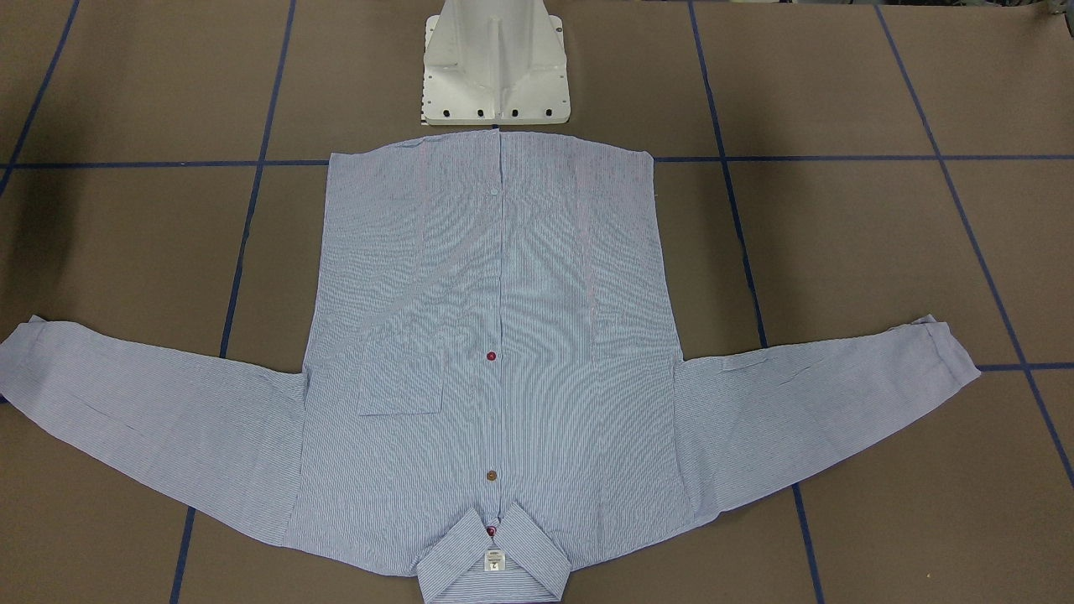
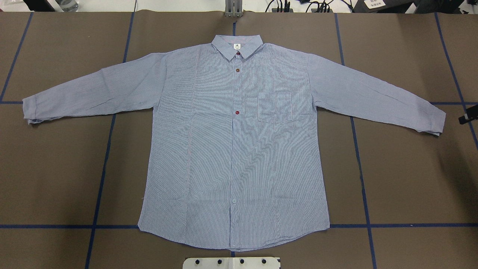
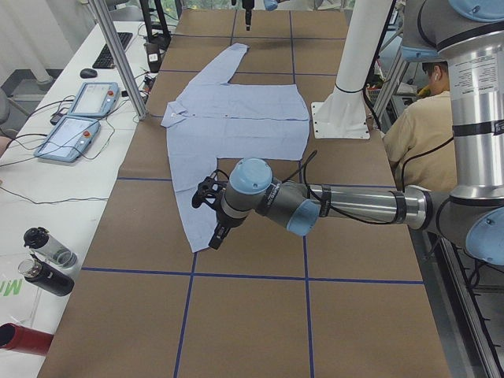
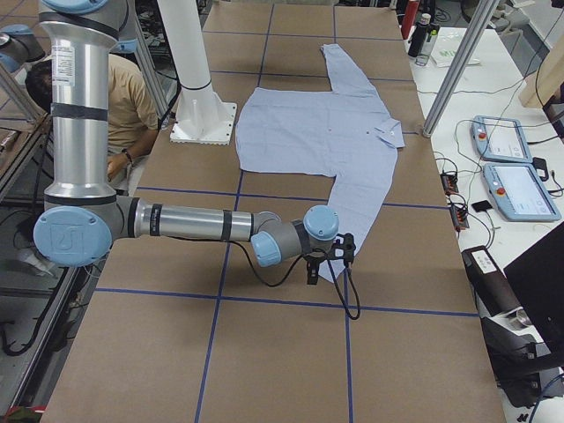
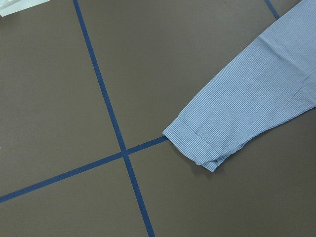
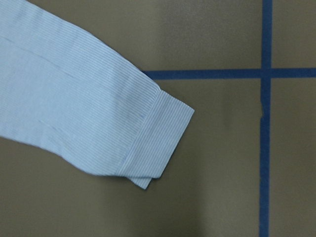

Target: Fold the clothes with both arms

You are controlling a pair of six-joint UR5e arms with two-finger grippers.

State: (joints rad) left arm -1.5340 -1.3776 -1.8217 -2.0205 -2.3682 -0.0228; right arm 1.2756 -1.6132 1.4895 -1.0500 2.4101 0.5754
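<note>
The light blue striped shirt (image 2: 235, 149) lies flat and face up on the brown table, buttoned, collar (image 1: 493, 562) away from the robot, both sleeves spread out. In the exterior left view my left gripper (image 3: 214, 236) hangs over the left sleeve's cuff (image 5: 197, 143); whether it is open or shut I cannot tell. In the exterior right view my right gripper (image 4: 324, 264) hovers by the right sleeve's cuff (image 6: 158, 143). Only a black sliver of it (image 2: 468, 118) enters the overhead view, too little to judge. Neither wrist view shows any fingers.
The white pedestal base (image 1: 495, 75) stands just behind the shirt's hem. Blue tape lines (image 2: 108, 149) grid the table. A person in a beige shirt (image 3: 425, 134) sits behind the robot. Control pendants (image 3: 79, 118) and bottles (image 3: 43, 260) lie on the side bench.
</note>
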